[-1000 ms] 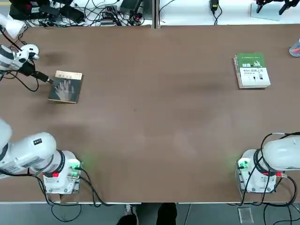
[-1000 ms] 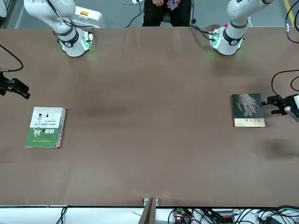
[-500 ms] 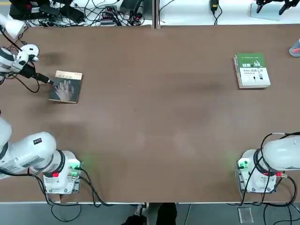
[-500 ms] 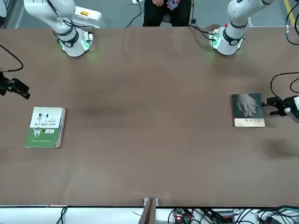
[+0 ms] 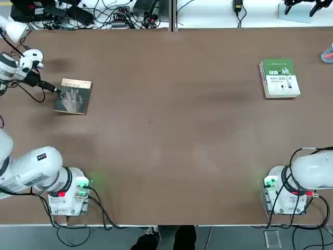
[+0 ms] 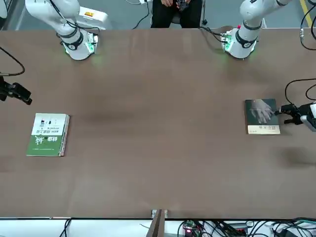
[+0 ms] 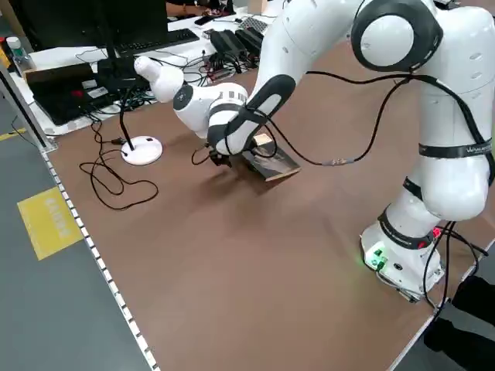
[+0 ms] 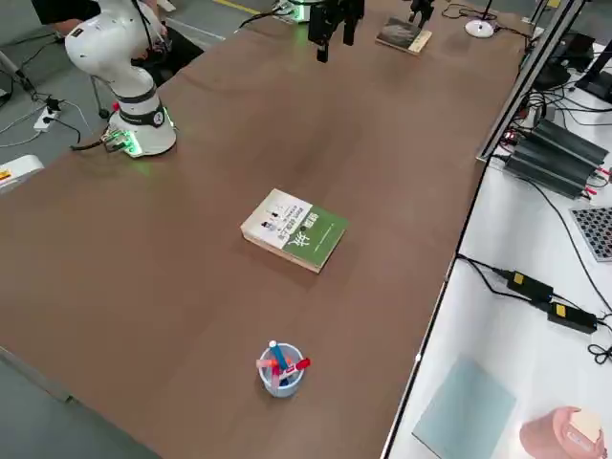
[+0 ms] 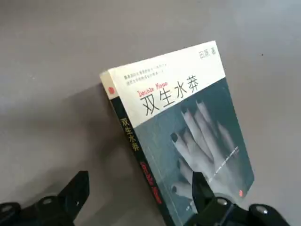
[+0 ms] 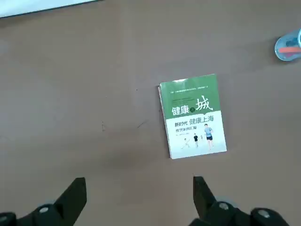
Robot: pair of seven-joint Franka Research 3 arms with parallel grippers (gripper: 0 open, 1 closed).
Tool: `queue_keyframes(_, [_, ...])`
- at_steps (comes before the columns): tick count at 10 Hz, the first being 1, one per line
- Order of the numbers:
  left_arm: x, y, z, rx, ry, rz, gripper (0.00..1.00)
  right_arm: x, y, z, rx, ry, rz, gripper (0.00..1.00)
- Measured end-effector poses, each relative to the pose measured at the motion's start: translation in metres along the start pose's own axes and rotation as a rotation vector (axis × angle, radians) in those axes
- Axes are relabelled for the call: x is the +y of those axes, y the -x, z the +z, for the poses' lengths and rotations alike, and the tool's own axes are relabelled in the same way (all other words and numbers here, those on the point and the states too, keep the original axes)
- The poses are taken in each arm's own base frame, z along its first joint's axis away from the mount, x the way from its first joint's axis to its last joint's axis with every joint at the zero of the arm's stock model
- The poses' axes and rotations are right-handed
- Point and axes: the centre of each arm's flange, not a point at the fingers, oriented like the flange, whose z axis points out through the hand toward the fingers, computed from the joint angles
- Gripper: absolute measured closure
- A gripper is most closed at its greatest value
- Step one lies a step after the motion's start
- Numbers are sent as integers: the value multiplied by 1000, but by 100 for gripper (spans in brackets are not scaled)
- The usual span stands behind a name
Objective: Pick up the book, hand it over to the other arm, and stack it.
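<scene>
Top view: the book (image 5: 73,96) lies flat near the table's (image 5: 166,156) left edge, far from the green-and-white book (image 5: 280,78) at the right; bare tabletop lies between them. Front view: the left gripper (image 6: 285,113) sits at the book's outer edge. Left wrist view: fingers (image 9: 200,188) spread wide, one over the grey cover, nothing gripped. Right wrist view: the right gripper (image 10: 139,197) hangs high, fingers apart, off to the side of the green-and-white book.

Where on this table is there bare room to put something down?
Nearly everywhere: the whole brown middle between the dark book at the robot's far left and the green-and-white book at far right is bare. It is crowded only where the left pincer meets the dark book, and around the cup of pens.
</scene>
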Motion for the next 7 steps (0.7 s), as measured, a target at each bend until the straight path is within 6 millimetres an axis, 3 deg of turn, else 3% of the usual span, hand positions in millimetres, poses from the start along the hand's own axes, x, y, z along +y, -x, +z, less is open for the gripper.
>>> queue_keyframes(7, [-3,-7,7,28,70,-21,7,0,0,0,0,0,0,0])
